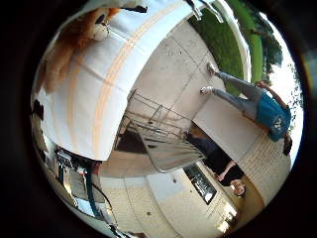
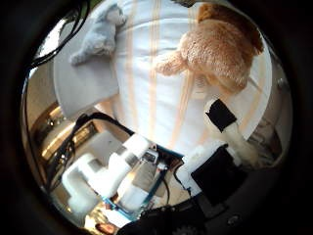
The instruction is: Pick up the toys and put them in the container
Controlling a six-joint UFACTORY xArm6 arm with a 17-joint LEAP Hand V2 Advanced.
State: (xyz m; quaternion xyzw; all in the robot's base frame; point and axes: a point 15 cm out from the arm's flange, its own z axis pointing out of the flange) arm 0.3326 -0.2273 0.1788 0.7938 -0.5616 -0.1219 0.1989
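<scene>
Outdoor yard, grass lawn (image 1: pixel 223 44), concrete paving (image 1: pixel 168 74), brick wall (image 1: pixel 270 163)

i see a fluffy tan plush toy (image 2: pixel 222 54) lying on the white cloth with pale orange stripes (image 2: pixel 146 88), close under the palm. a smaller grey plush toy (image 2: pixel 100 34) lies well apart from it.

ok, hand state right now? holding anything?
Right hand: open, holding nothing. One finger reaches out beside the tan plush toy on the striped cloth.
</scene>
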